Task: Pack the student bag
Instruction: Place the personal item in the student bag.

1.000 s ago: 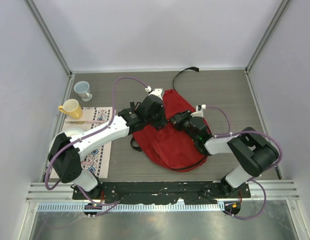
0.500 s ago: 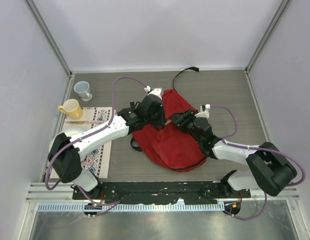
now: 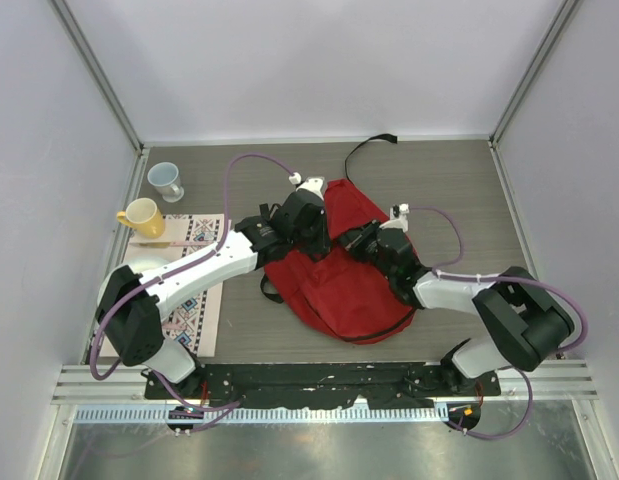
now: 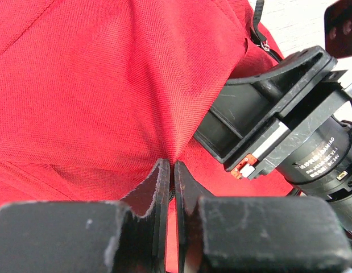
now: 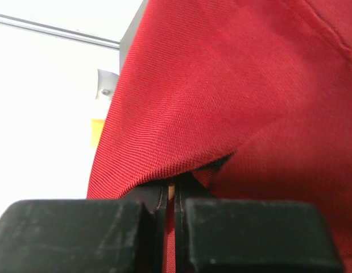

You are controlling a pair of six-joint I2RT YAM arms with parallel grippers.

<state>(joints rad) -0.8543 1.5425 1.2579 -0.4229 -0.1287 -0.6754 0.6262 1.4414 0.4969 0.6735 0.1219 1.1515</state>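
The student bag [image 3: 339,285], a soft red backpack with black trim, lies in the middle of the table. My left gripper [image 3: 315,236] is at its upper left part, shut on a pinch of the red fabric [image 4: 107,85], which rises in a tent to the fingertips. My right gripper [image 3: 349,241] is just to the right of it, facing it. Its jaws stand shut with the tips tucked under a fold of the bag's fabric [image 5: 221,96], a thin edge caught between them. The right gripper's body [image 4: 278,114] fills the right of the left wrist view.
A yellow mug [image 3: 141,216] and a pale blue mug [image 3: 167,181] stand at the far left, beside a patterned cloth [image 3: 196,268] under the left arm. The bag's black strap [image 3: 366,146] trails toward the back wall. Enclosure walls border the table.
My right gripper opened, shifted slightly left along the bag, and shut again under the fabric fold; its arm's elbow swung. The left gripper kept its pinch in place.
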